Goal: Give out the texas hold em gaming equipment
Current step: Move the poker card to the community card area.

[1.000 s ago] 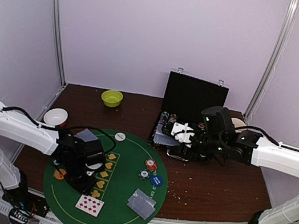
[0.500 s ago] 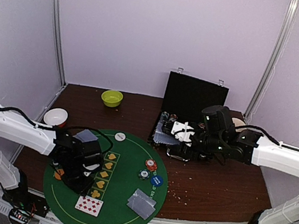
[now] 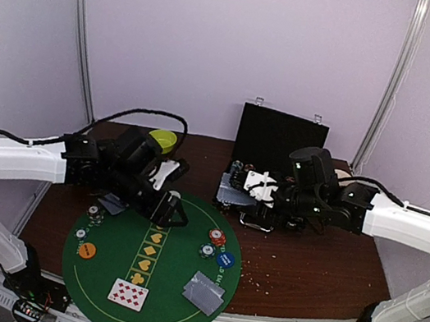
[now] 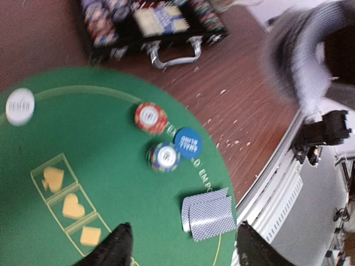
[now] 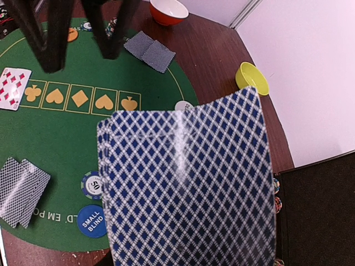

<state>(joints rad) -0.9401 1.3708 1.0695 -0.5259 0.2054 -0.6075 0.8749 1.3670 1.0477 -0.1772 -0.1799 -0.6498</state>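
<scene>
At the left rim of the round green felt mat (image 3: pixel 168 286) lie the orange button disc (image 3: pixel 87 250), small striped poker chips (image 3: pixel 95 211) and a face-down card pair (image 3: pixel 113 205). The left gripper (image 4: pixel 184 233) hangs over the mat's far part, its dark tapered fingers spread with nothing between them. Further right, the right gripper (image 3: pixel 253 191) hovers at the open black chip case (image 3: pixel 280 143). It pinches the deck of playing cards (image 5: pixel 186 188) upright, and its own fingertips are hidden behind the deck. The step in hand looks like drawing the next cards from that deck. To do it well, the right arm should hold the deck steady. The left fingers should meet the top card at a free edge, squeeze lightly and slide it off along its plane. The thin, glossy, slightly fanned cards with blue diamond-lattice backs will likely slip, or several may come away at once. The matte felt should hold a card where it lands.
</scene>
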